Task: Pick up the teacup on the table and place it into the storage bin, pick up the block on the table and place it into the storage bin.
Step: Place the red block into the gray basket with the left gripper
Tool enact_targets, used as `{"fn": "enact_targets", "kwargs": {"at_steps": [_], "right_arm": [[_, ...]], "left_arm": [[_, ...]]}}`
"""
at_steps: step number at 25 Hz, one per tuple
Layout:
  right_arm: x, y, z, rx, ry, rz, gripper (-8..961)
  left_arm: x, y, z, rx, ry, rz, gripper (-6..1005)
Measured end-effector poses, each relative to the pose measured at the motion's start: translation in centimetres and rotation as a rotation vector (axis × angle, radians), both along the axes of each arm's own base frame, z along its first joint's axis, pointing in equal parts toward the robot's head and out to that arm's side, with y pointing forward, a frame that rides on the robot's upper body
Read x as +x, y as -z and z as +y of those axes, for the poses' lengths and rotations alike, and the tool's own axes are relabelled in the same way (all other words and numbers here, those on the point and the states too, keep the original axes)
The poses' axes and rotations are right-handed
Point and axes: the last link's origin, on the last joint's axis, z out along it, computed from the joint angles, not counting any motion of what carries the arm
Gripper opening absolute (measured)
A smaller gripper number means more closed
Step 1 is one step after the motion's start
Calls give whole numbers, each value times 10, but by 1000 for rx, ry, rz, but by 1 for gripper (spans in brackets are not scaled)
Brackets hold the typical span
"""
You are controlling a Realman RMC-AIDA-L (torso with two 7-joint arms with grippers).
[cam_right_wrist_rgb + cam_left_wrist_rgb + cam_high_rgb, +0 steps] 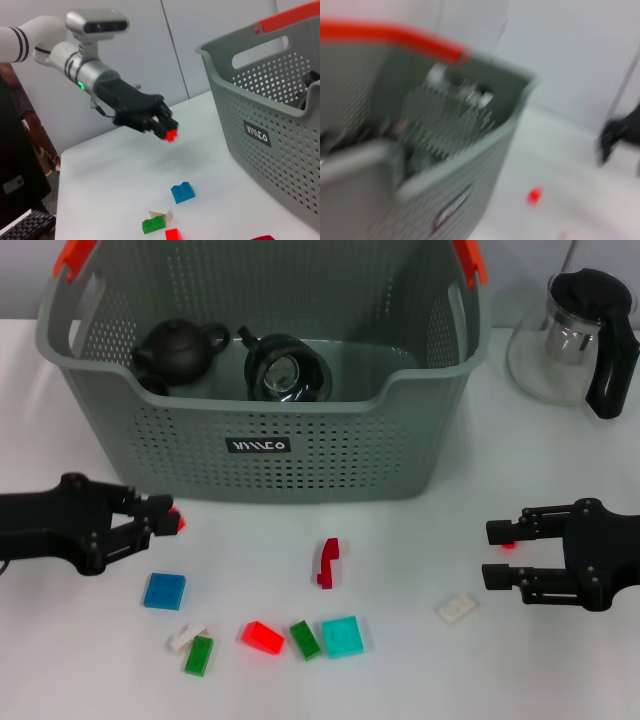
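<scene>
The grey-green storage bin stands at the back middle of the table, and also shows in the wrist views. Inside it, a dark-rimmed glass teacup lies beside a black teapot. My left gripper hovers above the table left of the bin's front, shut on a small red block. My right gripper stands open and holds nothing at the right, near a white block.
Loose blocks lie in front of the bin: blue, white, green, red, a second green, teal and dark red. A glass teapot with a black handle stands at the back right.
</scene>
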Motion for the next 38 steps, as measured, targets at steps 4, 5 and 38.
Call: {"fn": "enact_targets", "kwargs": {"at_steps": [4, 5, 38], "right_arm": [[-1, 1, 0, -2, -3, -1, 592], [-1, 1, 0, -3, -3, -1, 592], [-1, 2, -1, -5, 0, 5, 592]], "left_arm": [[21, -10, 1, -6, 81, -113, 237], [26, -12, 3, -8, 93, -133, 240], [122, 21, 139, 65, -107, 66, 334]]}}
